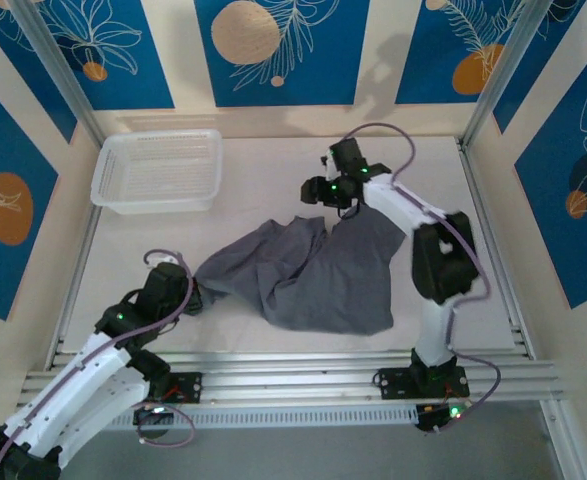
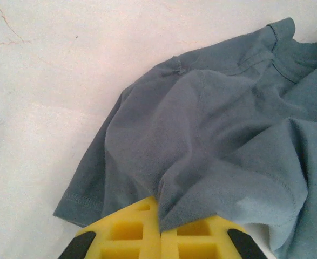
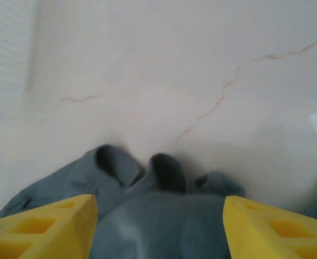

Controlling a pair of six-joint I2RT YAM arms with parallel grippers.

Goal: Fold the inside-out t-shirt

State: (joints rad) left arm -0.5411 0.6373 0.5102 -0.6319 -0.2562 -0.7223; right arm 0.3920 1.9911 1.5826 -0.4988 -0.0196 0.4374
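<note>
The inside-out t-shirt [image 1: 313,275] lies rumpled in the middle of the table, slate grey and plain. My left gripper [image 1: 195,292] is at its near-left end. In the left wrist view the yellow fingers [image 2: 131,229] are pressed together on a pinched fold, with the t-shirt [image 2: 212,124] spreading away from the left gripper [image 2: 159,208]. My right gripper [image 1: 339,200] hovers at the shirt's far edge. In the right wrist view the right gripper [image 3: 159,208] is open, its fingers wide apart on either side of bunched folds of the t-shirt [image 3: 163,232] without pinching them.
A white mesh-sided basket [image 1: 158,170] stands at the back left of the table. Bare pale tabletop [image 1: 263,170] lies beyond the shirt. Frame posts and a rail border the table's sides and near edge.
</note>
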